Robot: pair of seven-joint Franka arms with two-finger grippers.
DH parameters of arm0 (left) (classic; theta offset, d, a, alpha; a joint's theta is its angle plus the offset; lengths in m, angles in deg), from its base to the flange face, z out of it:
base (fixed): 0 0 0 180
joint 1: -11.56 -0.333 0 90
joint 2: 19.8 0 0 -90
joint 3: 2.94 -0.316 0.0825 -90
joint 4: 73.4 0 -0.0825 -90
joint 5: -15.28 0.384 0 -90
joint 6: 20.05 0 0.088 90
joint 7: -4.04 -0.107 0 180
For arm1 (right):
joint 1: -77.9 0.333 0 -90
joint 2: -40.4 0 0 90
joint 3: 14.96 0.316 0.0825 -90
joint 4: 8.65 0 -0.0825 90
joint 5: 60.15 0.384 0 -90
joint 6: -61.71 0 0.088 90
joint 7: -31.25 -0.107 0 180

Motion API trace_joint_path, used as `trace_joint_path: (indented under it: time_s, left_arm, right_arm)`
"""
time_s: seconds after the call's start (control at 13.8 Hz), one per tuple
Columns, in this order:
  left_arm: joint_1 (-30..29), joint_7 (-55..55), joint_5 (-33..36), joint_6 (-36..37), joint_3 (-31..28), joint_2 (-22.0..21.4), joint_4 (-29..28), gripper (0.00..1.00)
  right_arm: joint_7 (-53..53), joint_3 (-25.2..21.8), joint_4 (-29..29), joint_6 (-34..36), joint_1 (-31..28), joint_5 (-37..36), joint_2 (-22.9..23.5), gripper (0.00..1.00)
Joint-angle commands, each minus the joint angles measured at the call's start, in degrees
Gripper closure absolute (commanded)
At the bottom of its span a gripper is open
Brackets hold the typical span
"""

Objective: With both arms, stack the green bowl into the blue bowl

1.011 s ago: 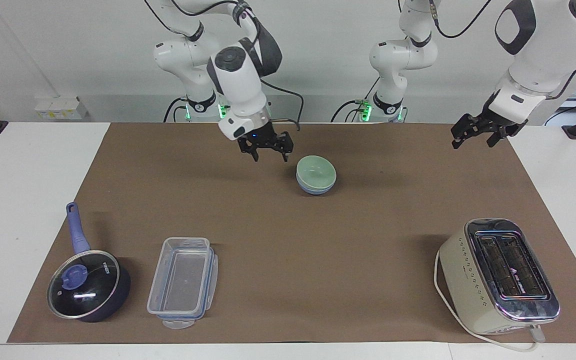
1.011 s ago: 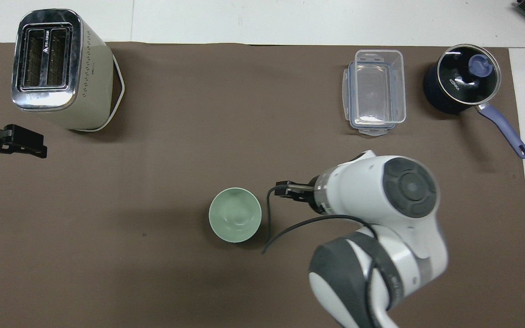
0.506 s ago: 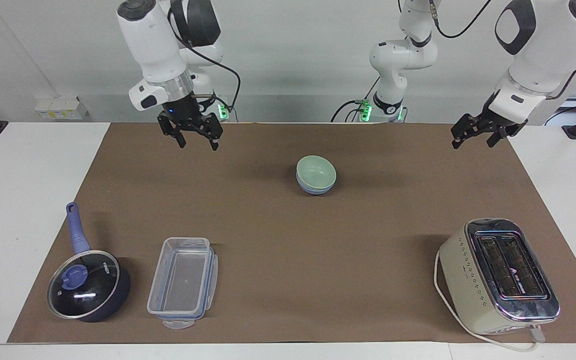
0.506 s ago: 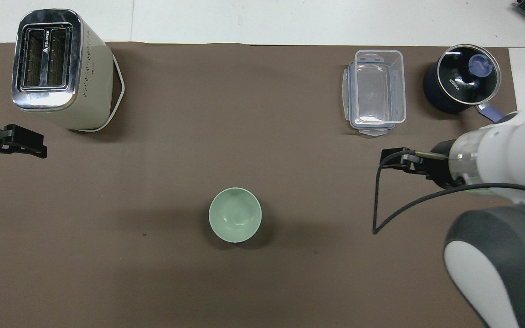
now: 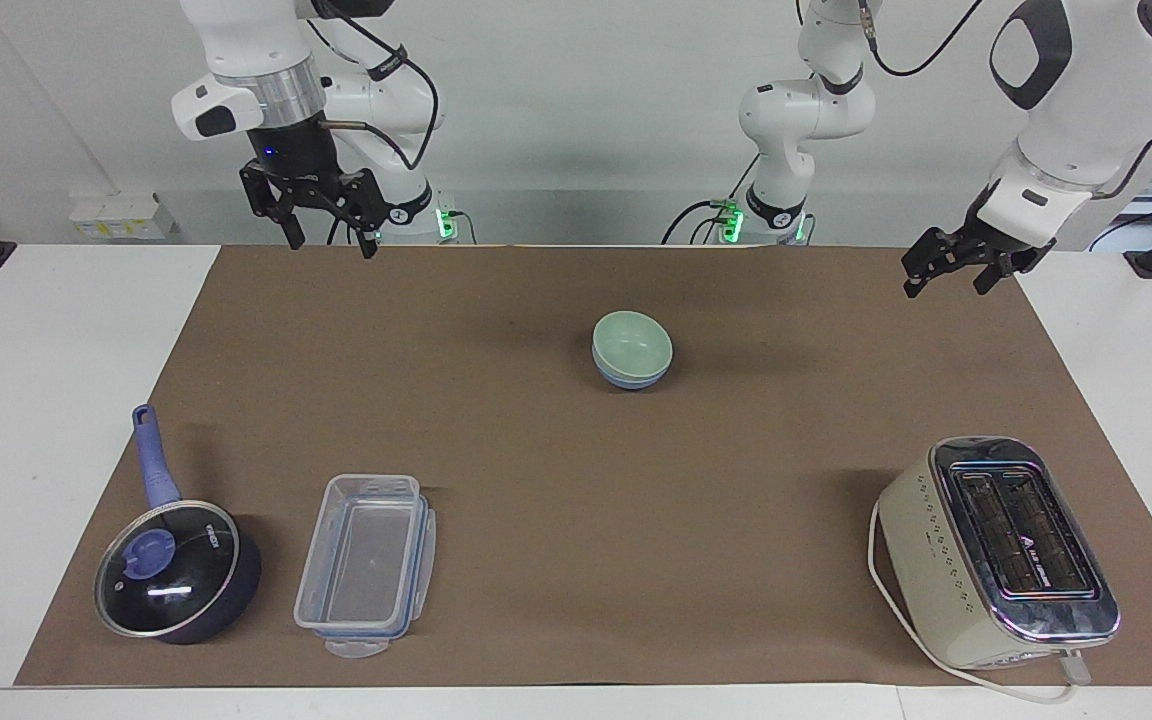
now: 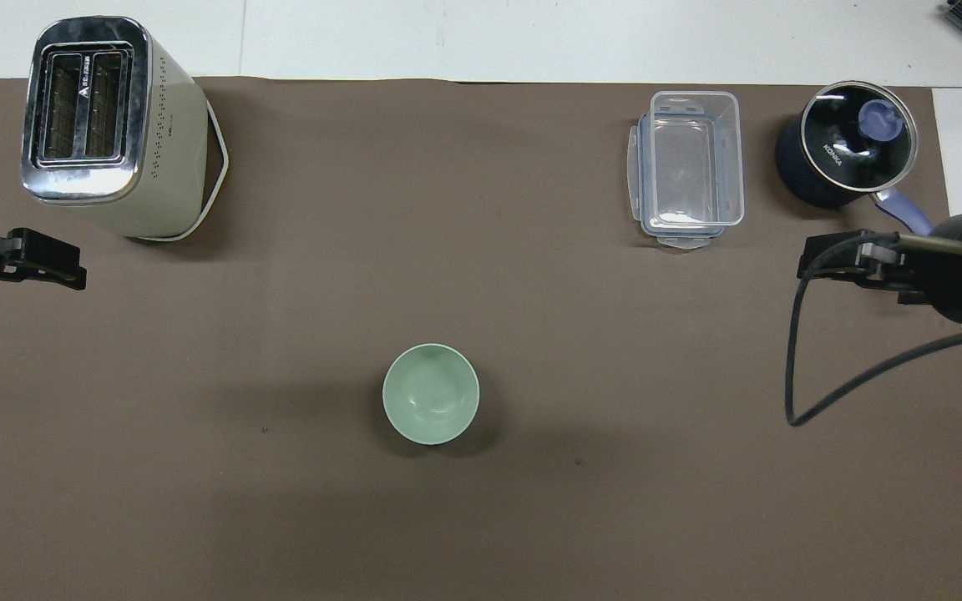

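Green bowl (image 5: pixel 633 340) is sitting nested inside the blue bowl (image 5: pixel 630 379), upright, mid-mat and nearer the robots than the other items. From overhead only the green bowl (image 6: pixel 431 393) is showing; the blue one is hiding underneath it. Nothing is touching the stack.

Right gripper (image 5: pixel 319 215) is hanging in the air over the robots' edge of the brown mat (image 5: pixel 576 560), toward the right arm's end of the table (image 5: pixel 36 350). Fingers are spread, holding nothing. In the overhead view the same gripper (image 6: pixel 844 259) is coming in over the mat edge just beside the saucepan handle, well apart from the bowls.

Left gripper (image 5: pixel 956 262) is hovering over the mat corner at the left arm's end, well apart from the bowls. Fingers are spread and empty. Overhead, that gripper (image 6: pixel 38 259) is sitting at the frame edge, near the toaster (image 6: pixel 109 125).

Rest of the layout: the toaster (image 5: pixel 996 550) is standing farther from the robots at the left arm's end, cord looping around its base. Clear plastic container (image 5: pixel 366 565) is lying open and empty farther from the robots toward the right arm's end. Dark-blue lidded saucepan (image 5: pixel 176 570) is sitting just beside it, closer to the table end, handle pointing toward the robots.
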Motion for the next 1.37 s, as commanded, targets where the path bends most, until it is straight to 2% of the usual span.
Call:
trace_joint_path:
  time_s: [0.0,0.36,0.65,1.3]
  left_arm:
    - [-0.19,0.31,0.84,1.11,0.11,0.37,1.08,0.0]
    - [-0.19,0.31,0.84,1.11,0.11,0.37,1.08,0.0]
    - [-0.19,0.31,0.84,1.11,0.11,0.37,1.08,0.0]
    - [-0.19,0.31,0.84,1.11,0.11,0.37,1.08,0.0]
  right_arm:
    - [2.13,0.9,-6.65,3.67,-1.1,-2.78,4.81,0.0]
    - [2.92,0.38,-6.65,4.81,-1.72,-2.88,5.43,0.0]
    - [9.49,0.03,-2.09,4.11,-2.41,-2.0,2.62,0.0]
    - [10.57,0.2,-3.4,4.73,-2.42,-1.29,3.49,0.0]
